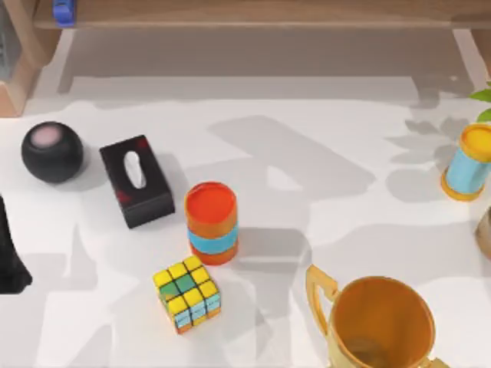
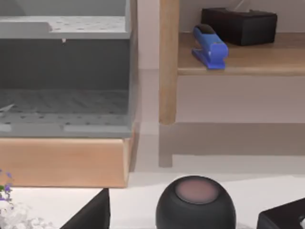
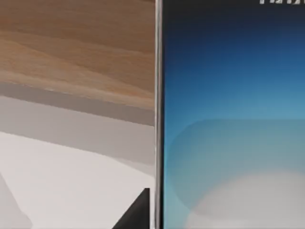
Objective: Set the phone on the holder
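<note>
The phone (image 3: 228,119) stands very close in the right wrist view, its blue screen paling toward white and a thin light edge (image 3: 157,95) running along its side. A dark wedge (image 3: 136,212) pokes in beside that edge, and I cannot tell what it is. My left gripper (image 1: 9,253) is a black shape parked at the table's left edge, just in front of a black sphere (image 1: 51,152). The holder is out of view.
A black box with red marks (image 1: 136,181), an orange-and-blue can (image 1: 211,222), a colour cube (image 1: 187,294) and a gold cup (image 1: 381,326) stand mid-table. A second can (image 1: 469,162) is at the right edge. A wooden shelf carries a blue stapler (image 2: 208,46).
</note>
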You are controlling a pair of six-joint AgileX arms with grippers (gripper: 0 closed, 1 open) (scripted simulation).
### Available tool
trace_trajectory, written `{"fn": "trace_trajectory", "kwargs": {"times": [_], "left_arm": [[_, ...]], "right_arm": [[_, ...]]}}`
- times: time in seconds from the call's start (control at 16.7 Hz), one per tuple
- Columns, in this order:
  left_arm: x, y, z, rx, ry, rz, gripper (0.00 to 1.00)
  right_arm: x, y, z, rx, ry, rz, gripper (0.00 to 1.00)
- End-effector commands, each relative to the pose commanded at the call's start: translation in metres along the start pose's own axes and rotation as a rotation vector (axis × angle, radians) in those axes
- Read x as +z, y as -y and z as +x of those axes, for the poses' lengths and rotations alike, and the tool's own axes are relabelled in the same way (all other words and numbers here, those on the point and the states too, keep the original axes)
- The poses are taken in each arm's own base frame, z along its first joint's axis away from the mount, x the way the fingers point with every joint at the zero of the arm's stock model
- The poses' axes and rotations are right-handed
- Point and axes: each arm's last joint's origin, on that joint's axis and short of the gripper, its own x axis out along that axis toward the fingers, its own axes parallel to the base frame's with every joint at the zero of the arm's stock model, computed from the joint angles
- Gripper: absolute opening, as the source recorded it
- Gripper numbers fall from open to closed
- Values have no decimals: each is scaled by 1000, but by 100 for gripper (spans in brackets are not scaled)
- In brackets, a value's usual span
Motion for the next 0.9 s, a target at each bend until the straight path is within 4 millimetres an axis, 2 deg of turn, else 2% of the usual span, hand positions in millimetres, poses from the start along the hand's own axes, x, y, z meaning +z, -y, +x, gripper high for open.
{"fn": "trace_trajectory", "kwargs": {"times": [0.24,0.42,0.6,0.9], "left_arm": [[0,0,0,0,0,0,100],[0,0,0,0,0,0,100],[0,0,0,0,0,0,100],[0,0,0,0,0,0,100]], "right_arm": [[-15,33,-39,-84,107,3,0],[-36,63,-71,-219,158,53,0],[-59,83,-97,-337,188,94,0],[-135,101,-123,-502,143,222,0]]}}
